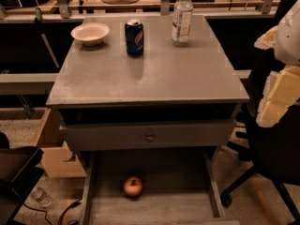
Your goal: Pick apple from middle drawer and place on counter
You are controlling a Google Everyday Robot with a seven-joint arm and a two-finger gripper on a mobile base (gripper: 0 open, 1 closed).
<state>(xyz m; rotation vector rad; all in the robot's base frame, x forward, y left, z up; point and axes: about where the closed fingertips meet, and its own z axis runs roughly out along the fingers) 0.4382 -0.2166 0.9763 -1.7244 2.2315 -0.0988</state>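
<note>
The small red apple [133, 186] lies on the wood-grain floor of the open middle drawer [159, 207], left of its centre and near the back. The drawer is pulled out below the closed grey drawer front with a round knob [150, 137]. The grey counter [150, 74] tops the cabinet. My gripper [277, 95], white and pale yellow, hangs at the right edge of the view, beside the counter's right front corner, well above and to the right of the apple. It holds nothing that I can see.
At the back of the counter stand a white bowl [90, 33], a blue soda can [134, 37] and a clear water bottle [182, 18]. A black office chair [267, 168] stands right of the cabinet. A cardboard box [58, 161] sits at the left.
</note>
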